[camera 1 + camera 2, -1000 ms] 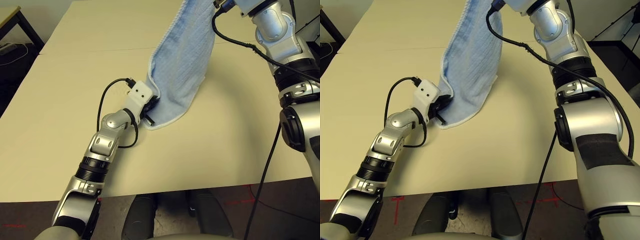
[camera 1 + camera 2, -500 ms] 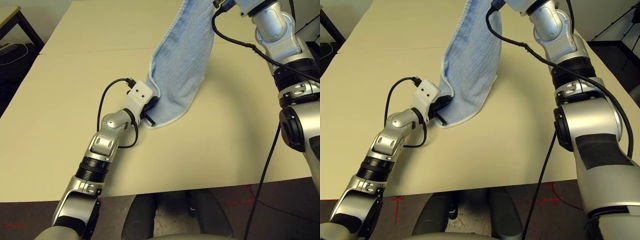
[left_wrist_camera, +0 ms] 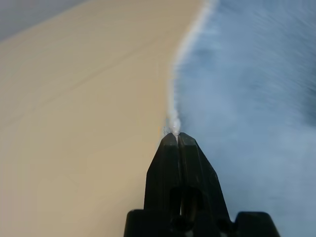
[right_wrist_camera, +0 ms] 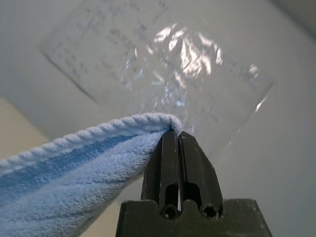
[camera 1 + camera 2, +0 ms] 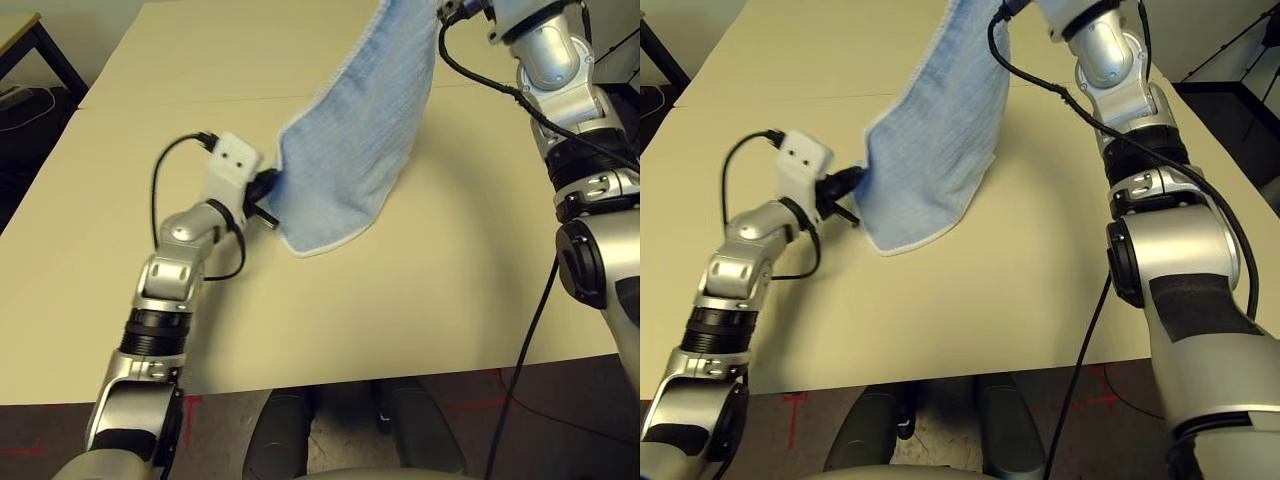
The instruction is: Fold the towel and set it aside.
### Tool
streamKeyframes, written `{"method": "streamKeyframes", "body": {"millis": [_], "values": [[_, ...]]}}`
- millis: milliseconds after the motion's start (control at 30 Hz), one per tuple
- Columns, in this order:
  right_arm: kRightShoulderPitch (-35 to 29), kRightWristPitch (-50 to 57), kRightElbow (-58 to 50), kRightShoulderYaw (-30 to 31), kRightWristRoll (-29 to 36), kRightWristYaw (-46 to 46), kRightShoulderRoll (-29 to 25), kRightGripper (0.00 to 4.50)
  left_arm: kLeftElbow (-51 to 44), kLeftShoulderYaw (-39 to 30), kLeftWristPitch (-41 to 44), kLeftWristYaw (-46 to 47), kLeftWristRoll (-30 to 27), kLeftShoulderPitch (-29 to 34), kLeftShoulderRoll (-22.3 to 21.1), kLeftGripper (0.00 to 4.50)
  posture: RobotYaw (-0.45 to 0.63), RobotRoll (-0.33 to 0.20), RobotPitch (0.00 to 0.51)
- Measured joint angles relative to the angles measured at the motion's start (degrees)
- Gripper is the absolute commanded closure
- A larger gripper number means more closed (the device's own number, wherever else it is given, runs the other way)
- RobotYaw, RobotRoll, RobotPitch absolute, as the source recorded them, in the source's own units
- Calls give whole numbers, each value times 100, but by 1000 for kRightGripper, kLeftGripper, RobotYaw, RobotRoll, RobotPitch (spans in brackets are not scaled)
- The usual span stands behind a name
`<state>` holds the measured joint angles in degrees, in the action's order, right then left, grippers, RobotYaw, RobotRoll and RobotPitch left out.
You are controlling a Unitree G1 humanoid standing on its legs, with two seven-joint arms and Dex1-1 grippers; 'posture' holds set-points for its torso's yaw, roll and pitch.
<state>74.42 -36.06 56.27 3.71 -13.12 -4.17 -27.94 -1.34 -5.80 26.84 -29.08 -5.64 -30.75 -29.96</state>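
The towel, light blue with white edging, hangs above the beige table. Its top runs up past the picture's edge by my right arm. My right gripper is shut on the towel's corded top edge. My left gripper is shut on the white hem of the towel's left side, a little above the table's middle. Between the two grips the cloth is drawn out slantwise. Its lower hem sags close to the tabletop.
A dark side table stands off the far left corner, with cables on the floor under it. A black cable loops from my right arm. A shiny plastic-covered sheet hangs on the wall beyond my right gripper.
My left gripper has pulled the towel's left hem to the left and slightly up, spreading the cloth wider. The right arm has shifted a little to the right, still holding the top.
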Motion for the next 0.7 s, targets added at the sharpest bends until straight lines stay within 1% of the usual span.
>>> {"method": "streamKeyframes", "body": {"millis": [200,367,500,600,700], "values": [[-429,306,2,-220,425,-609,-25,4500,-421,-392,684,-253,-385,0,-593,4493,104,0,175],[-869,879,-5,-547,1126,-1682,-116,4500,-466,-725,1054,-483,-640,-2,-1194,4493,104,0,181],[-1027,1459,-15,-787,1520,-2415,-372,4500,-257,-900,1113,-553,-765,-177,-1573,4493,99,0,184],[-1053,1786,-29,-923,1701,-2755,-512,4500,-116,-972,1061,-590,-799,-304,-1765,4493,93,0,189],[-1163,2137,-91,-1016,1942,-3253,-563,4500,55,-972,1029,-594,-825,-352,-1785,4493,86,0,196]]}}
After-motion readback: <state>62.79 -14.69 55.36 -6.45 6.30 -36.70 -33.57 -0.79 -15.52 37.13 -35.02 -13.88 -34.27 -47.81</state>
